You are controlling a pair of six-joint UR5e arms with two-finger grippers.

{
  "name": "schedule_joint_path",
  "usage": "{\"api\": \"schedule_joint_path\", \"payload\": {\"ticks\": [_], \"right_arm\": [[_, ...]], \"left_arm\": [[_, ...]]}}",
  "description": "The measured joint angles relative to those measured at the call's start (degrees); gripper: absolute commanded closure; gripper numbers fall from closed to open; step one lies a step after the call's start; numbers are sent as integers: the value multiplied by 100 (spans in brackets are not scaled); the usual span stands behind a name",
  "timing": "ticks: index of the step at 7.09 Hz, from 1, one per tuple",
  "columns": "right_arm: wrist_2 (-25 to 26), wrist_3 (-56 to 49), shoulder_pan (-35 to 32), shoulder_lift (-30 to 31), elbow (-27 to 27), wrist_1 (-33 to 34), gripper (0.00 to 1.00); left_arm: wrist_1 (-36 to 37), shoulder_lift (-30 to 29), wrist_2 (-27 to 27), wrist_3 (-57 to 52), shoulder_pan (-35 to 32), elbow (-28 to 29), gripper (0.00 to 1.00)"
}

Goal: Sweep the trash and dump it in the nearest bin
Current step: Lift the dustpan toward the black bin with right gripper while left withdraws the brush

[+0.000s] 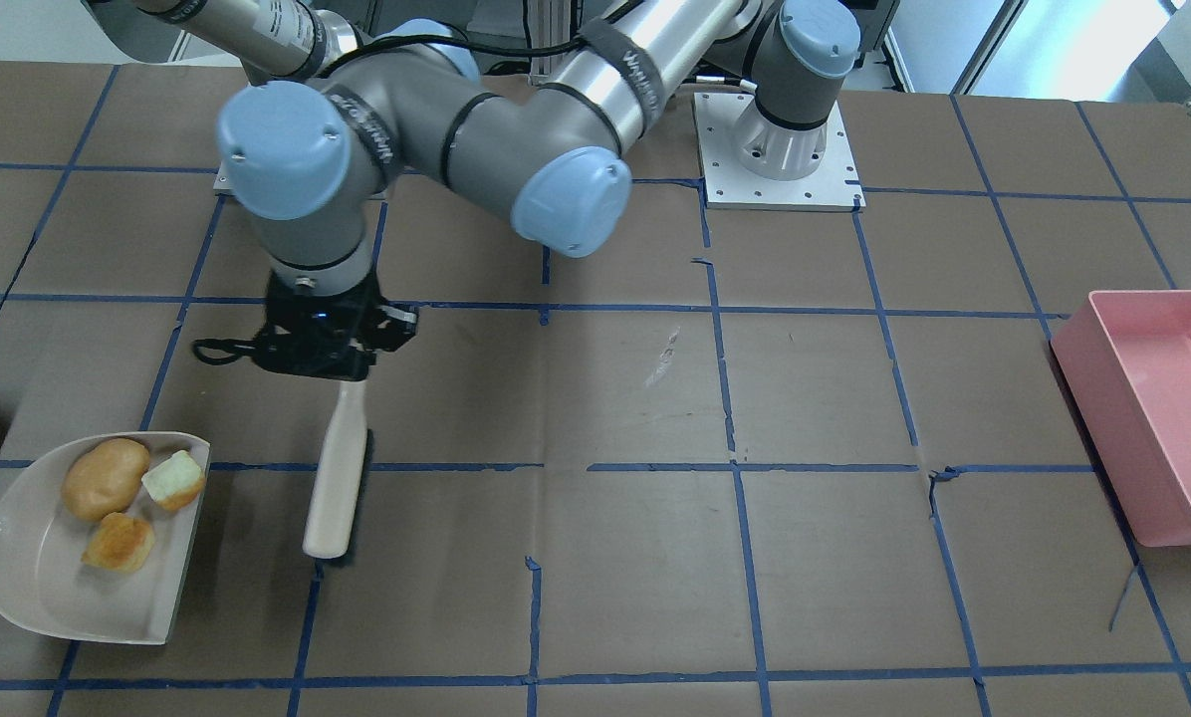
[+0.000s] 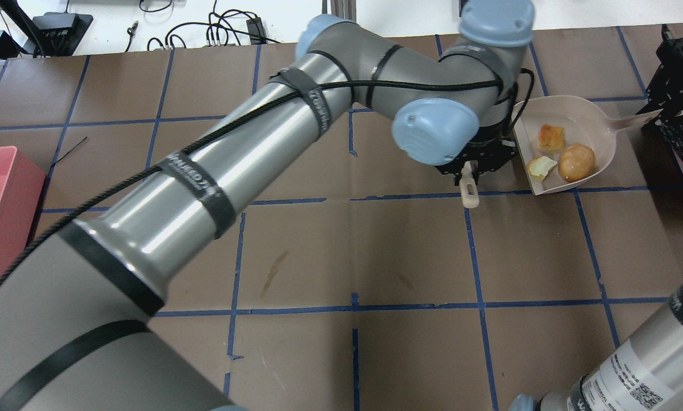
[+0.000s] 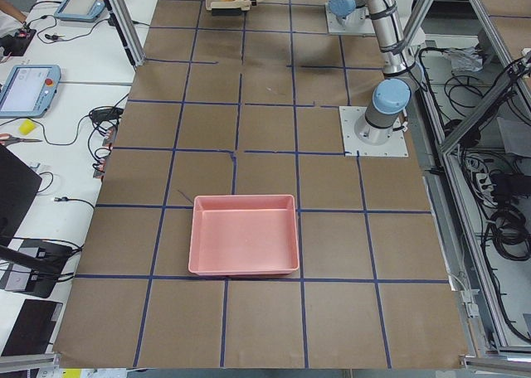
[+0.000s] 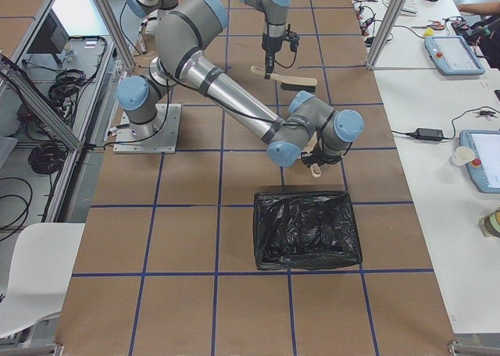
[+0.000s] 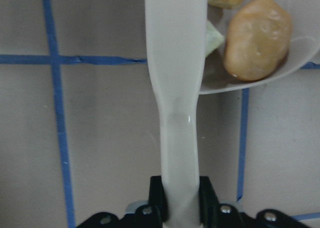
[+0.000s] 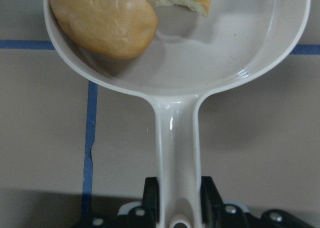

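Trash [image 1: 118, 488] in dustpan [image 1: 48, 588] — orange-brown lump [image 2: 577, 162], two pale brown-edged chunks [image 1: 173, 480]

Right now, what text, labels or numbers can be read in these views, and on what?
"VANMEO", my best reading: white print on the black strap around the left arm.
White QR-code label on the right arm: print too small to read.
Tablet screens on the side bench: too blurred to read.
No text visible on the brush, dustpan or pink bin.
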State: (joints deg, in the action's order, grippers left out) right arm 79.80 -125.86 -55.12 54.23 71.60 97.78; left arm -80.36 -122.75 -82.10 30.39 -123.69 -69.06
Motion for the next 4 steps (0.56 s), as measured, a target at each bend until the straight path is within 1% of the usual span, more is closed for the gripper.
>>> {"api": "schedule_joint_path", "payload": {"ticks": [2,3,4], "right_arm": [[-980,31,416,90,-237,-821,100],[-1492,44,676,121,-436,-1434,100],[-1849,113,1020,199,-602,-1948,100]], "left_arm": [[34,1187,-41,-376,582,-1577,100],[36,1788,-43,-517,740,-2226,100],[40,2265,-43,-560,799,-2745,100]]}}
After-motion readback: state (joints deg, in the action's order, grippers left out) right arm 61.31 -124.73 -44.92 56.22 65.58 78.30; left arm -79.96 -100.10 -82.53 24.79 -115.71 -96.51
